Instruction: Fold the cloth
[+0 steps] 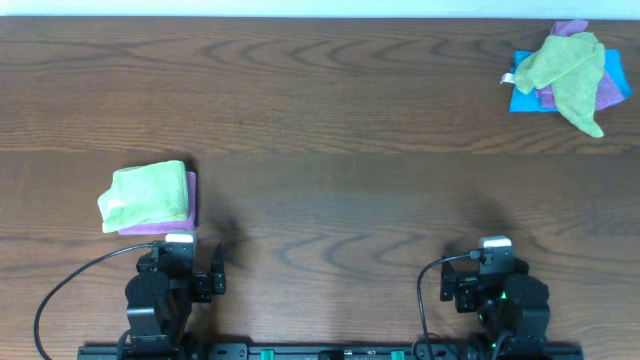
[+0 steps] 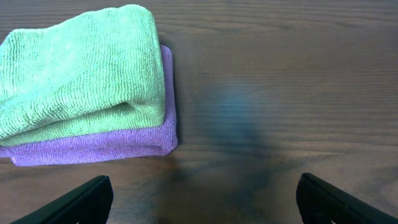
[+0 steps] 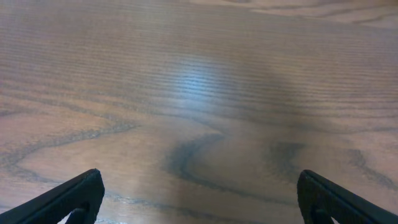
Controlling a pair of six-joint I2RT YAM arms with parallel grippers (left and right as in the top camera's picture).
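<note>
Cloth pile (image 1: 565, 80) crumpled, upper right of overhead frame. Folded green-on-purple stack (image 1: 150, 198) lower left. Left tool (image 2: 202, 198) released, empty, near stack. Right tool (image 3: 199, 196) released, empty over bare tabletop (image 3: 199, 93). Judged between folds. Next: reach far pile, pinch top green cloth (image 1: 572, 55), drag it clear.

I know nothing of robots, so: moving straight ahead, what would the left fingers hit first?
Likely the folded purple cloth beneath the green cloth: its right end lies just ahead of the left arm's fingers, though height is hard to judge.

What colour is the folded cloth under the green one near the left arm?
Purple cloth, clearest in the left wrist view.
</note>
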